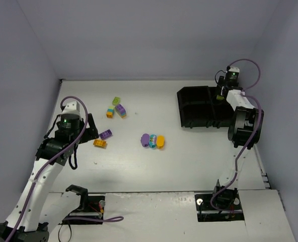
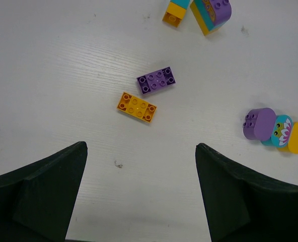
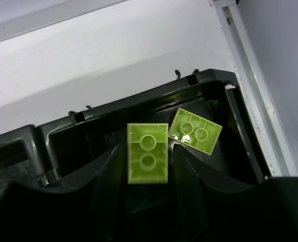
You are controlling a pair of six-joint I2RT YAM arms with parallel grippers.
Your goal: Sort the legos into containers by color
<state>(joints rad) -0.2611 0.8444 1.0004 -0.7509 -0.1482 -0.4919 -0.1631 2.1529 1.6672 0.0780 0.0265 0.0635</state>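
Note:
The black divided tray (image 1: 199, 108) stands at the far right. My right gripper (image 1: 221, 96) hangs over its far right compartment, shut on a lime green brick (image 3: 147, 153) seen from its hollow underside. A second lime brick (image 3: 196, 130) lies in that compartment (image 3: 239, 131). My left gripper (image 2: 141, 146) is open and empty above the table, near a flat purple brick (image 2: 156, 80) and a flat orange brick (image 2: 136, 107). Purple (image 1: 145, 139), cyan (image 1: 152, 140) and orange (image 1: 160, 141) oval bricks lie in a row at the centre.
A lime brick (image 1: 116, 101), a purple-and-cyan stack (image 1: 120, 110) and a small orange-and-cyan piece (image 1: 109, 113) sit at the back left. The table's right rail (image 3: 249, 85) runs close beside the tray. Grey walls close in the table.

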